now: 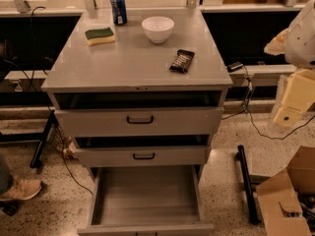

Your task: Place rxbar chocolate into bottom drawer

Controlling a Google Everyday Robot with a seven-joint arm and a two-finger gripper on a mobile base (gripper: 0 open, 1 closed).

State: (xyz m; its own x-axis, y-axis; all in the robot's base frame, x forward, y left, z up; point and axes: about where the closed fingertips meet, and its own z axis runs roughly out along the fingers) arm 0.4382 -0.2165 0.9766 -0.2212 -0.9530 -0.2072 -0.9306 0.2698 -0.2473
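The rxbar chocolate [182, 60], a dark bar with pale lettering, lies flat on the grey cabinet top [133, 65], right of centre near the front. The bottom drawer [146, 196] is pulled far out at floor level, and its grey interior holds nothing. My arm hangs at the right edge of the view, and the gripper [288, 107] is beside the cabinet, to the right of and above the cabinet top, well apart from the bar.
A white bowl [158, 29], a blue can [118, 8] and a green-and-yellow sponge [100, 35] stand on the top. The two upper drawers [140, 120] with black handles are slightly open. A cardboard box [288, 200] and cables lie on the floor at the right; a person's shoe [19, 189] is at the left.
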